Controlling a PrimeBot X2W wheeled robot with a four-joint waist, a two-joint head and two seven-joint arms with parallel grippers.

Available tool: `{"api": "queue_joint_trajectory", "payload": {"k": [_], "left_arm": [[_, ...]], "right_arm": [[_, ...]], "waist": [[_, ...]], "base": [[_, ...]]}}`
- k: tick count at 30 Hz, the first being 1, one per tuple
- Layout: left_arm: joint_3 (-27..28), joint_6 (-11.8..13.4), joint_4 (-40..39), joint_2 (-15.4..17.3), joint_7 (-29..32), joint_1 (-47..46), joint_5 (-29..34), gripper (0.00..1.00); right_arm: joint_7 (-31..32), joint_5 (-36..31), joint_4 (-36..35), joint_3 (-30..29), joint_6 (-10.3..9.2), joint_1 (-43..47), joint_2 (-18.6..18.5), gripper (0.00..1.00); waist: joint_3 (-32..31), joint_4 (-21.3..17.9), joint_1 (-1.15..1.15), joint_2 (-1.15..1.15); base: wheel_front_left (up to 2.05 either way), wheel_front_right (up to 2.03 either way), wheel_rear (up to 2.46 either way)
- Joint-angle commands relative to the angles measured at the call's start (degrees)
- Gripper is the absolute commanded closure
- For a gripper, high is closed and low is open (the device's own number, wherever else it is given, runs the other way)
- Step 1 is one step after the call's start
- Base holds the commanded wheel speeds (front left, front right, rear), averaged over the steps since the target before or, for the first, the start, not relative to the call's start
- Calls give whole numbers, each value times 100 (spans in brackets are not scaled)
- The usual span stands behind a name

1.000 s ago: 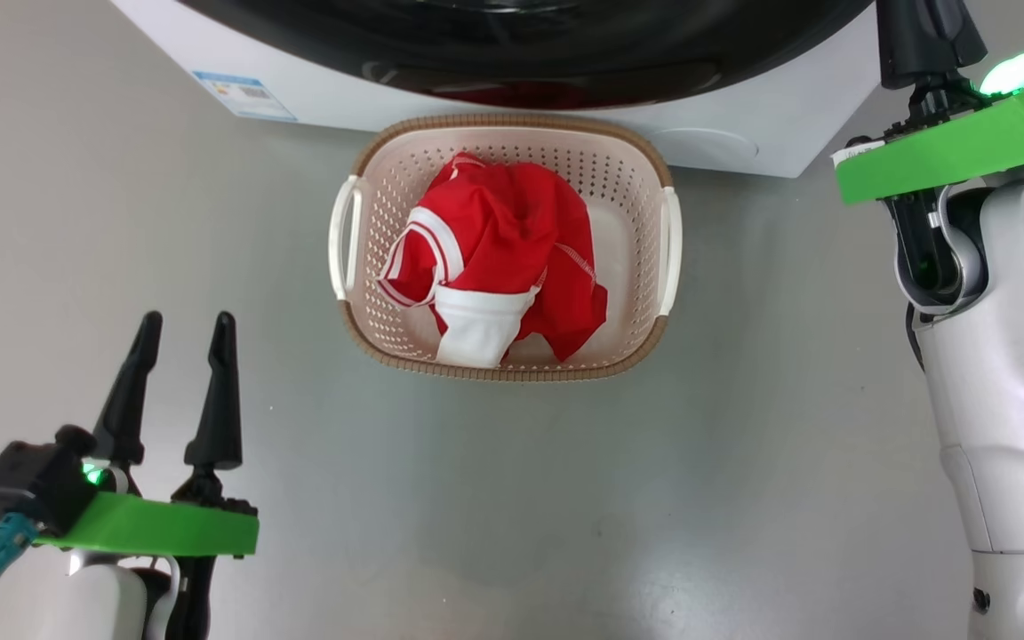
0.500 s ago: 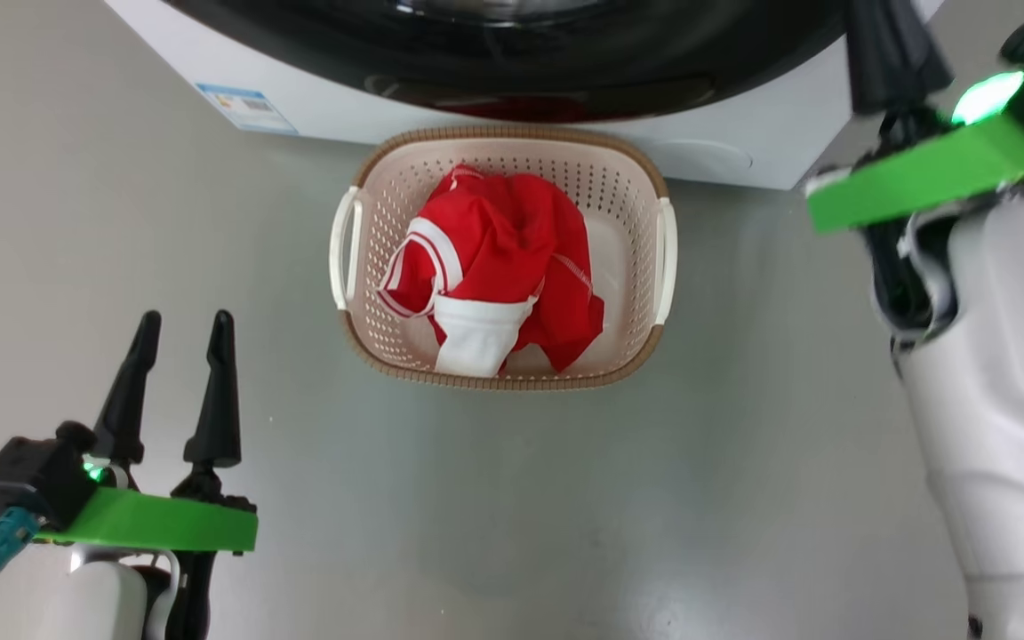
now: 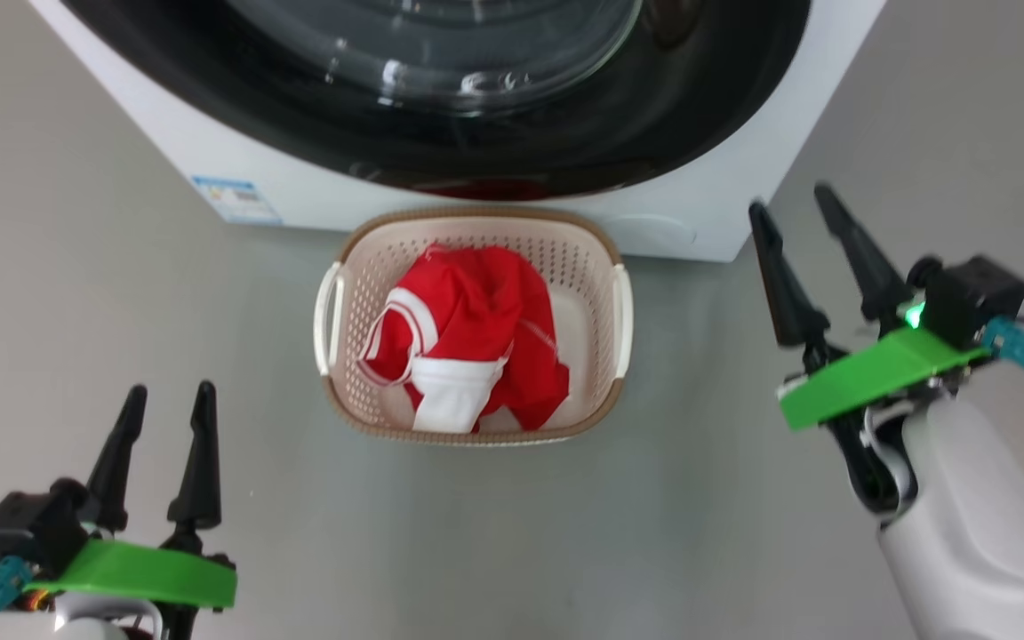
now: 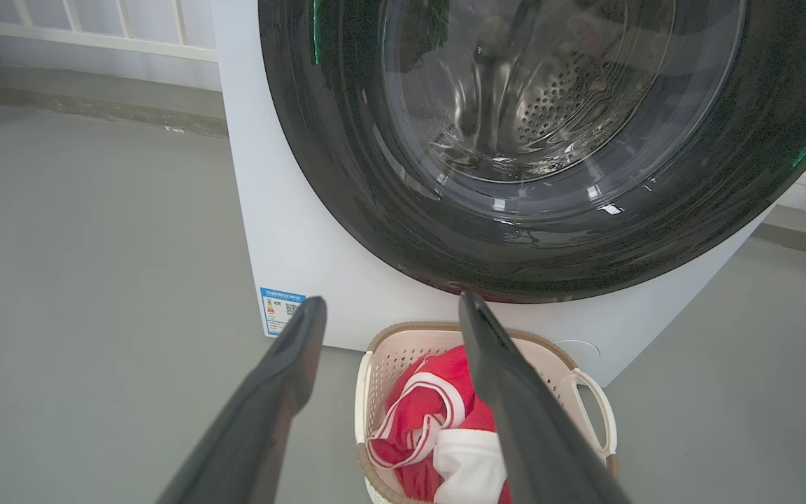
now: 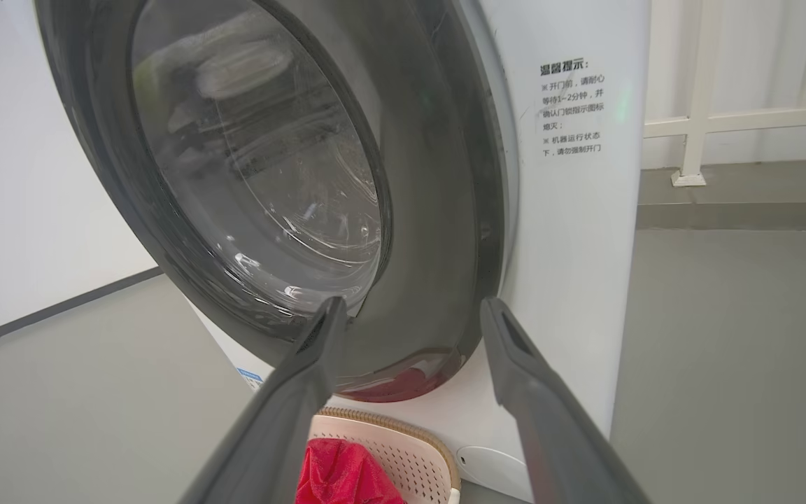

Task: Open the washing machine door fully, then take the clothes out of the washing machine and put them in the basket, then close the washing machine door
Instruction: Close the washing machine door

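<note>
The washing machine (image 3: 725, 169) stands at the top of the head view, its door (image 3: 441, 107) shut flat against the front. Glossy black rim and clear glass of the door (image 4: 536, 126) face the left wrist camera, and the door (image 5: 256, 182) is seen at an angle from the right. Red and white clothes (image 3: 468, 347) lie heaped in the cream basket (image 3: 623, 311) on the floor before the machine. My left gripper (image 3: 167, 400) stands open at the lower left, empty. Right of the basket, my right gripper (image 3: 792, 204) is open and empty, apart from the machine.
Grey floor (image 3: 654, 533) surrounds the basket on three sides. A small blue label (image 3: 236, 200) sits low on the machine's front. White railing (image 5: 725, 119) runs behind the machine on the right, and a white wall (image 5: 18, 175) shows beyond the door.
My right gripper has come down from the machine's upper right corner to beside the basket and has opened. The head camera has tilted up, showing more of the door. The left arm holds still.
</note>
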Motion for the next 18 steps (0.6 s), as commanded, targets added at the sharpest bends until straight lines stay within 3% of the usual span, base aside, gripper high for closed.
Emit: {"api": "queue_joint_trajectory", "payload": {"k": [1, 18], "left_arm": [[224, -17, -95, 205, -54, 44, -59, 0], [362, -17, -99, 368, -54, 625, -91, 0]], "right_arm": [[-25, 80, -117, 136, -10, 156, 42, 0], [-25, 127, -331, 26, -10, 1477, -97, 0]], "waist": [[-273, -211, 0, 0], [-1039, -801, 0, 0]], "base": [[0, 0, 0], [0, 0, 0]]}}
